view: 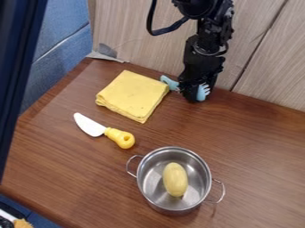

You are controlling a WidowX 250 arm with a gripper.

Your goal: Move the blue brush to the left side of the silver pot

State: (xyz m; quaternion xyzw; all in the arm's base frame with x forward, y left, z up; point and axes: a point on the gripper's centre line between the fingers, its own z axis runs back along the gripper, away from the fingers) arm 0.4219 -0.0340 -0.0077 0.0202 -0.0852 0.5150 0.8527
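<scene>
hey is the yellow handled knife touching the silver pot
Apart. In the camera view, a strip of tabletop shows between the knife and the silver pot, side handle included.

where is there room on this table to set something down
Bare table shows right of the pot and, in view, below the knife. It's crowded at the back, around the gripper, blue brush and yellow cloth.

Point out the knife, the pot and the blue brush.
Yellow-handled knife (119,136): camera view, on its handle.
Silver pot (149,179): camera view, on its inner wall.
Blue brush (202,93): camera view, on its right end.
</scene>
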